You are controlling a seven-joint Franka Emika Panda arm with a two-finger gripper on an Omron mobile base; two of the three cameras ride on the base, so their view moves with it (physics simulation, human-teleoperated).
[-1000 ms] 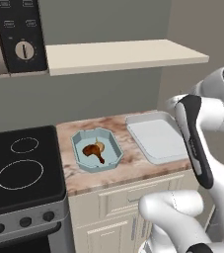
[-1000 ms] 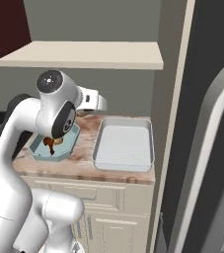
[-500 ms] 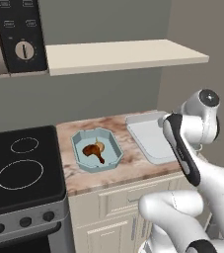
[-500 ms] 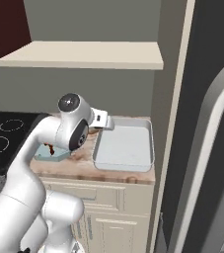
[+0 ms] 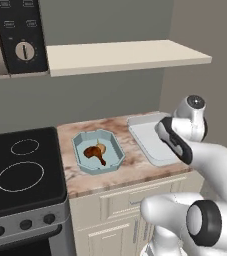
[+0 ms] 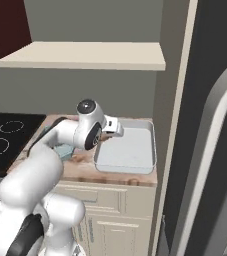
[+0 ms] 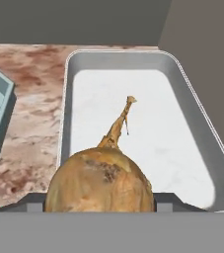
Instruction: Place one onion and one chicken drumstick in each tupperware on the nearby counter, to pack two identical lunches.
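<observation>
Onion carried in toward the pale grey-white tupperware.

Off to the claw's left, the light-blue tupperware (image 5: 98,151) sits on the marbled counter (image 5: 125,172) with a chicken drumstick (image 5: 95,152) and what looks like an onion tip in it. The gripper (image 6: 118,127) is clenched on a brown onion (image 7: 101,185), which fills the near edge of the hand view with its dry stalk pointing ahead. Just ahead of and below the claw lies the pale grey-white tupperware (image 7: 192,109). The onion should be light, hard and round with a slick papery skin, so it may roll on release; hold across its widest girth. Right of the claw, a tall cabinet panel (image 6: 172,125) stands close beside the tub.
</observation>
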